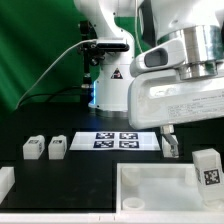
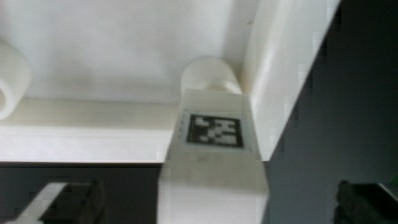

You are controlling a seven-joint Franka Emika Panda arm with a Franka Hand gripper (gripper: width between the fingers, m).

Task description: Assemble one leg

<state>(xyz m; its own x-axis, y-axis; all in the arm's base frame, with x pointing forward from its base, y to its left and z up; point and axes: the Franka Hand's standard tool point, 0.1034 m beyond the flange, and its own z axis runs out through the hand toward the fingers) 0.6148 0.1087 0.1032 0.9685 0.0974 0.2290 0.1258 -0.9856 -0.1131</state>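
White, stiff and probably light, the leg [image 2: 214, 130] sits against the tray-like body [image 2: 270, 70], between the fingers [image 2: 63, 202] of my wide-open, empty gripper [image 2: 214, 203], so I would pinch its smooth flat sides near the tag.

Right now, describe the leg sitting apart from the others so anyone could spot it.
Start at the big white tray in front. By its corner on the exterior view's right is the lone leg. The other two legs sit paired to the left of the marker board.
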